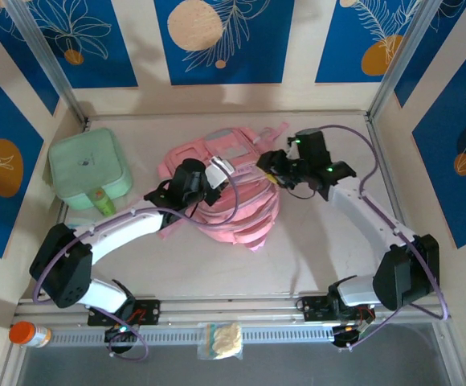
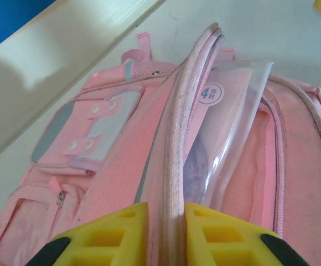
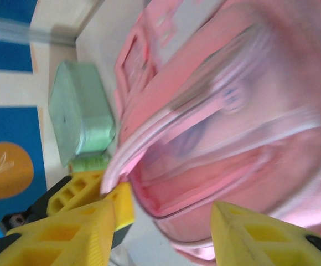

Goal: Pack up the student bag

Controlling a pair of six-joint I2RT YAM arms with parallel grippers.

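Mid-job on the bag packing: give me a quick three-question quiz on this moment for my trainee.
1. True or false: the left hand pinches the piped rim of the student bag.
2. The right hand is: A open; B shut on nothing; C shut on the bag's rim.
3. Fill in: a clear ____ lies inside the bag's opening.
Key: 1 true; 2 A; 3 pouch.
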